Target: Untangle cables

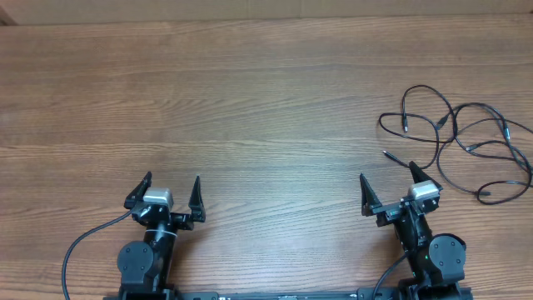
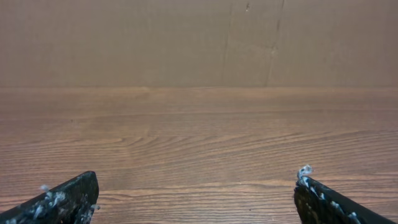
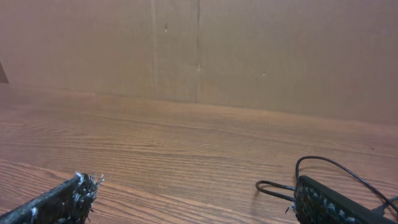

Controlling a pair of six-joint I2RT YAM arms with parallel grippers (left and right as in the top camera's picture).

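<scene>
The cables are thin black cords with small plug ends, lying in loose overlapping loops on the wooden table at the far right. My right gripper is open and empty, just to the left of and nearer than the cables. In the right wrist view a few strands show beside and behind my right finger, with my gripper wide open. My left gripper is open and empty at the near left, far from the cables. The left wrist view shows its open jaws over bare wood.
The wooden table stretches across the view. A brown cardboard wall stands behind its far edge. A thicker black arm wire curves at the near left by the left arm base.
</scene>
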